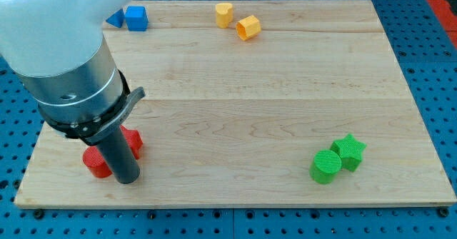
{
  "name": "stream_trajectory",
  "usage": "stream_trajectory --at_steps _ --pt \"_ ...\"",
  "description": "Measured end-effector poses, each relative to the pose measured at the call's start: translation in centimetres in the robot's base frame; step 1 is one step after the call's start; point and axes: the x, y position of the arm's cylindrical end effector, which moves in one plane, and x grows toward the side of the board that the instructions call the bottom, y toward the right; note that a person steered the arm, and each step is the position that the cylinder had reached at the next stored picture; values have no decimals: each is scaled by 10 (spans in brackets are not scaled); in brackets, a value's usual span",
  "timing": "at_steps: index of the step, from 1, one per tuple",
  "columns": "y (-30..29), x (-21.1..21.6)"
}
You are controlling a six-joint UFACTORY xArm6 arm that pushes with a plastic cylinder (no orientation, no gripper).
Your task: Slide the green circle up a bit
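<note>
Currently my tip [126,180], a bare rod with no claw to open or close, touches the red blocks [95,162] at the view's bottom left, well apart from the green circle [325,166] far toward the view's right.

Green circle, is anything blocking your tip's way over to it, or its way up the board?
Nothing visible blocks either. My tip sits far left by the red blocks; the green circle touches the green star at its upper right.

Pale matt wooden board [271,96]
</note>
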Motion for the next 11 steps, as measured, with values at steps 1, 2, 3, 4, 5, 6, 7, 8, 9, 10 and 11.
stream_trajectory --at_steps 1,2,3,4,5,6,7,8,9,10,11 --pt "0 0" --pt "1 1" --pt "59 14" --pt "180 24" --pt "250 37" --pt "272 25" --pt "270 18" --pt "269 15" --pt "287 6" --pt "290 10" --pt "290 11"
